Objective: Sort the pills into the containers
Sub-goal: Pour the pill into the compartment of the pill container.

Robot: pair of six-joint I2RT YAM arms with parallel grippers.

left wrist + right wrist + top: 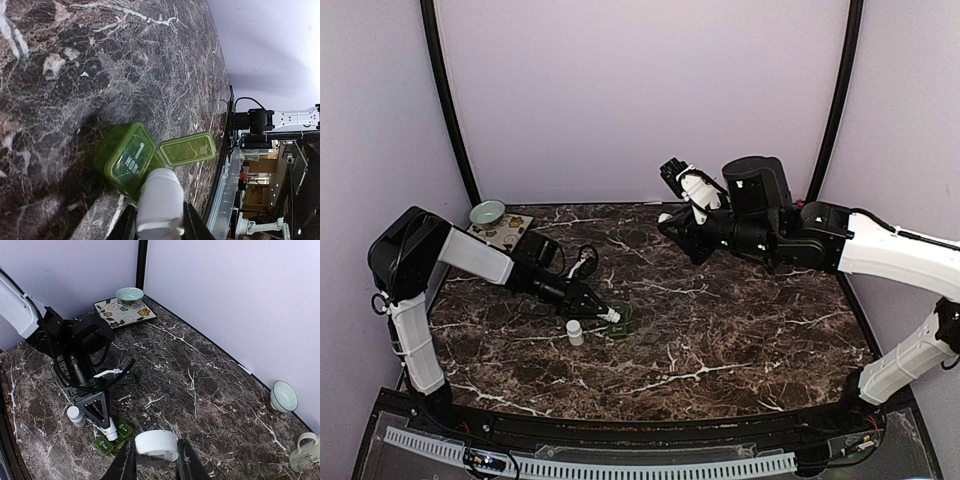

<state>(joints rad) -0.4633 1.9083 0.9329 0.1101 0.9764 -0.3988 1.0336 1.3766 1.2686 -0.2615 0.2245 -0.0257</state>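
Observation:
The dark green pill box lies on the marble table, one lid marked MON shut and the lid beside it flipped open. My left gripper is shut on a small white bottle, tilted with its mouth over the open compartment. From above, the left gripper is right at the box. A second white bottle stands just beside it. My right gripper is shut on a white bottle cap, held high above the table. No pills show.
A patterned plate with a green bowl sits at the back left corner. Another bowl and a mug stand along the back wall in the right wrist view. The table's front edge lies close past the box.

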